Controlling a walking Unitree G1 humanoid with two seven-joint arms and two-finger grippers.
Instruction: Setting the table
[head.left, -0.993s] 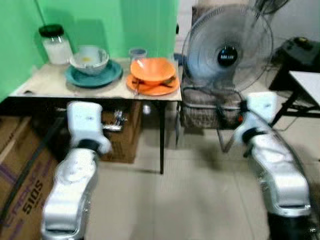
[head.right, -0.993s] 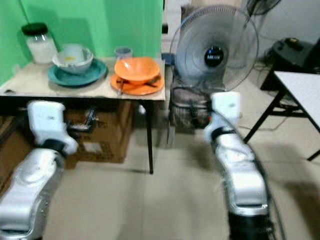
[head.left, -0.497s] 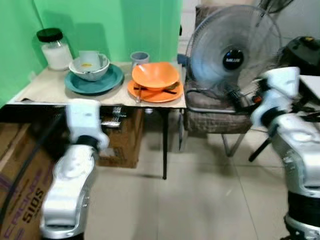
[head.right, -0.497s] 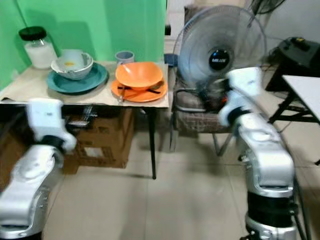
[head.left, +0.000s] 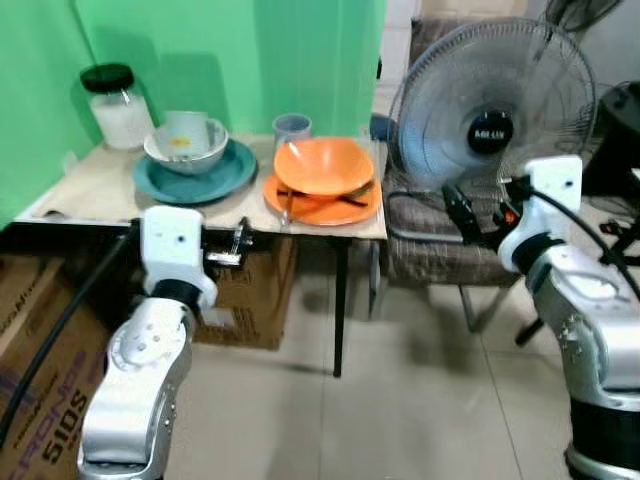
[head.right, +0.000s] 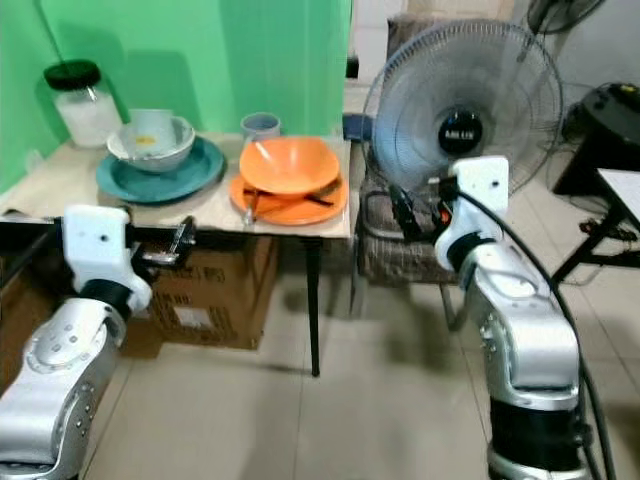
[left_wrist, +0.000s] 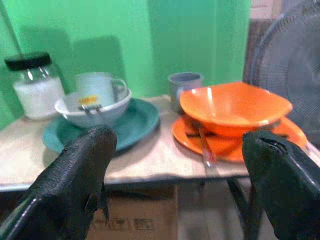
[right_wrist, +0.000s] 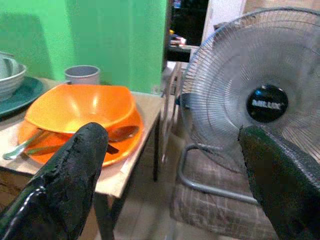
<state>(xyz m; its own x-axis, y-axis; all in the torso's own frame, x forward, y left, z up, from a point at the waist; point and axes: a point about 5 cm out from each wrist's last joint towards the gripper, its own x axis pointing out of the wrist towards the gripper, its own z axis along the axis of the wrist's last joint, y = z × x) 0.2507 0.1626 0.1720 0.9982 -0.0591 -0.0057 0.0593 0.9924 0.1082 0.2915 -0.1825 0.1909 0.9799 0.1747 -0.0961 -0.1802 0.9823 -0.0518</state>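
Observation:
A small table (head.left: 85, 190) against a green wall carries an orange bowl (head.left: 322, 165) on an orange plate (head.left: 322, 209), with a spoon (left_wrist: 205, 150) and dark sticks resting on the plate. Left of them a grey bowl (head.left: 185, 150) holding a pale mug (left_wrist: 98, 83) sits on a teal plate (head.left: 196, 180). A blue-grey cup (head.left: 291, 127) stands behind the orange bowl. My left gripper (head.left: 240, 241) hangs open in front of the table's front edge. My right gripper (head.left: 456, 211) is open in front of the fan, right of the table.
A jar (head.left: 117, 95) with a black lid stands at the table's back left. A standing fan (head.left: 495, 100) sits on a chair (head.left: 432, 258) right of the table. Cardboard boxes (head.left: 40, 360) lie under and left of the table. Tiled floor spreads in front.
The camera has shifted and the picture is sharper. My right arm has lifted and swung in front of the fan. My left arm stays at the table's front edge.

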